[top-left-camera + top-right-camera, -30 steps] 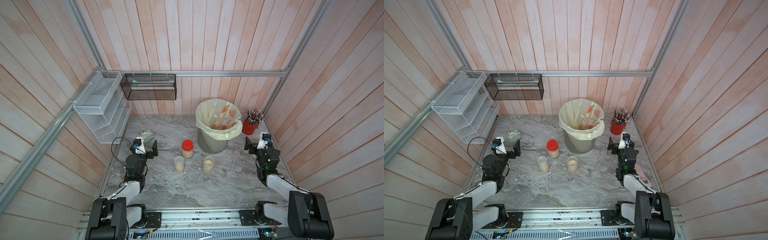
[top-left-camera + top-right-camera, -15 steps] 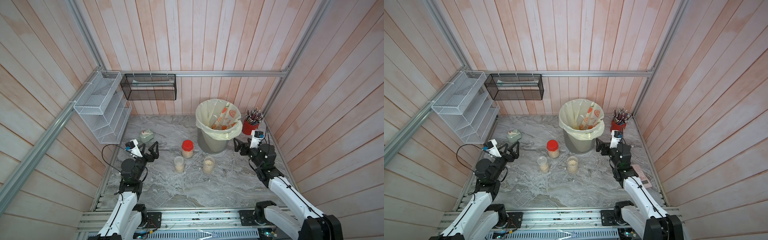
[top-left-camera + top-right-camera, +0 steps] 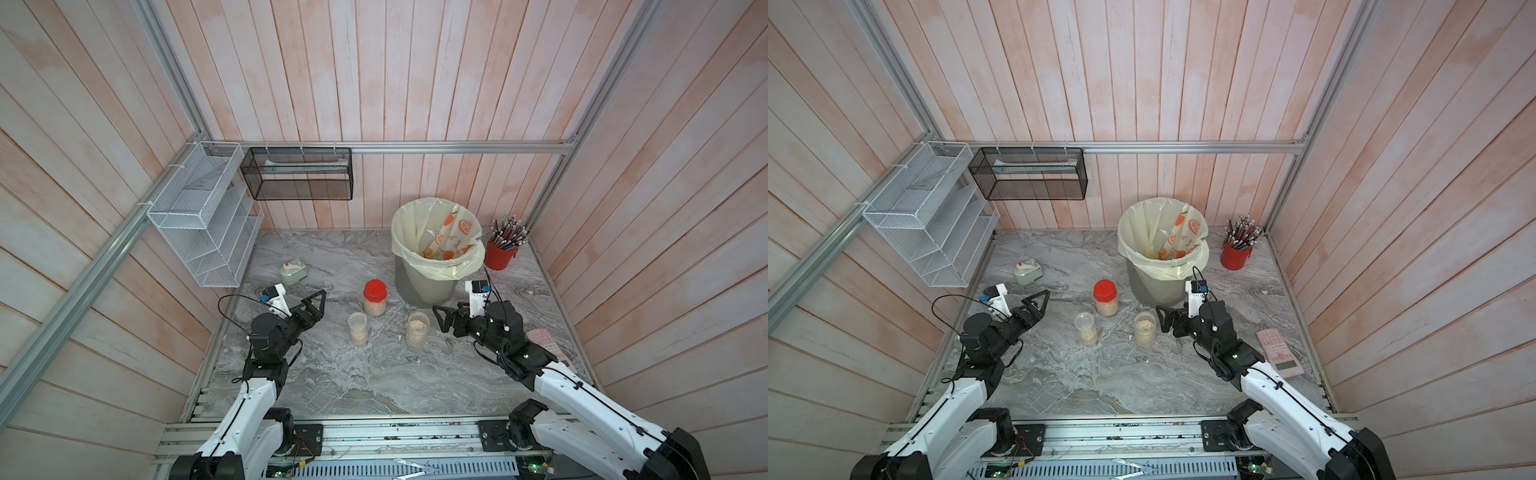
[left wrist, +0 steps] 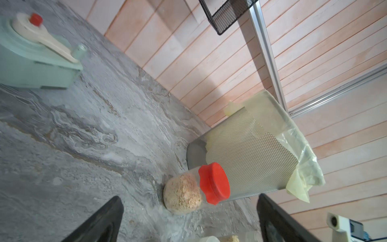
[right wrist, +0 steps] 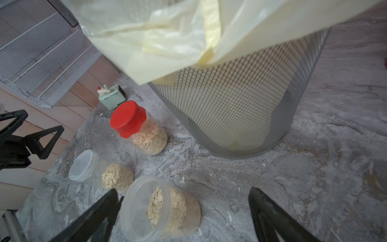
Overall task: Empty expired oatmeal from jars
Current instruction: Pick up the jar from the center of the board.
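Jars (image 3: 375, 297) of oatmeal (image 5: 149, 137) stand between left jaws and right jaws, both spread wide and empty; clear-lidded jar (image 5: 146, 209) just beside the right.

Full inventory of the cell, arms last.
red-lid jar: 1, clear, centre
clear-lid jars: 2, clear, nearer the front
oatmeal: beige, in all three
bin: 1, grey, yellowish bag, back
wrapper: 1, orange-printed, in bin
pencil cup: 1, red, back right
crank gadget: 1, mint, back left
wire rack: 1, white, left wall
mesh basket: 1, black, back wall
calculator: 1, pink, front right
left pincer: 1, black, open, empty
right pincer: 1, black, open, empty
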Motion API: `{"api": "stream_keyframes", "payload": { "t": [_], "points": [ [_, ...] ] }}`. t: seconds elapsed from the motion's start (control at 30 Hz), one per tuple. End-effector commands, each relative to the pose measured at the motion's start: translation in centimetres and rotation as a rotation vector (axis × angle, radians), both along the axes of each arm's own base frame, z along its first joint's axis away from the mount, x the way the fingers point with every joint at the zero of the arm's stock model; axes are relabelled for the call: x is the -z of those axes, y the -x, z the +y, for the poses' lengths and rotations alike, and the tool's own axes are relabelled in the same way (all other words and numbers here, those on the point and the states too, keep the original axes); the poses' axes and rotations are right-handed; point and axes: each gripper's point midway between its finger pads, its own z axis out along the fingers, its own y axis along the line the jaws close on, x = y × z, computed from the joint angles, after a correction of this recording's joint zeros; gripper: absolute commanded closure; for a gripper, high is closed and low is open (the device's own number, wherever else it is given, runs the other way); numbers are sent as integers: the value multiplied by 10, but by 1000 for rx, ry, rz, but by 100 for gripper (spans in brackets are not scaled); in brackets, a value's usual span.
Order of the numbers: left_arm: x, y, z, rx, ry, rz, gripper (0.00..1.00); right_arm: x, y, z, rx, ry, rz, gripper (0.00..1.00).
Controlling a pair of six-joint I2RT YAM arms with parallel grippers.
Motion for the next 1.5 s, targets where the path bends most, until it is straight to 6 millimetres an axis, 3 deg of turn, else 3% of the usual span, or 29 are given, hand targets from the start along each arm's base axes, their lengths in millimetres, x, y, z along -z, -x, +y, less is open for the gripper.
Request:
{"api": "stream_keyframes", "payload": {
  "t": [0.0, 0.23, 0.37, 0.5, 0.73, 0.93, 1.47],
  "points": [
    [-17, 4, -16, 101, 56, -54, 0, 23, 10, 2, 38, 64, 63, 1],
    [-13, 3, -19, 128, 10, -35, 0, 45, 20, 25, 8, 182, 109, 2],
    [-18, 10, -24, 158, 0, -59, 0, 56, 19, 34, 8, 228, 125, 2],
    [-7, 11, -21, 137, -4, -12, 0, 61, 15, 45, -7, 252, 119, 2],
    [-1, 19, -9, 57, -2, -18, 0, 67, 3, 50, 33, 270, 101, 4],
    [-6, 23, -9, 62, -41, -32, 0, 70, -7, 55, 45, 289, 88, 12],
    [7, 25, -10, 70, -53, 33, 0, 80, -22, 70, 43, 327, 82, 25]
  ]
}}
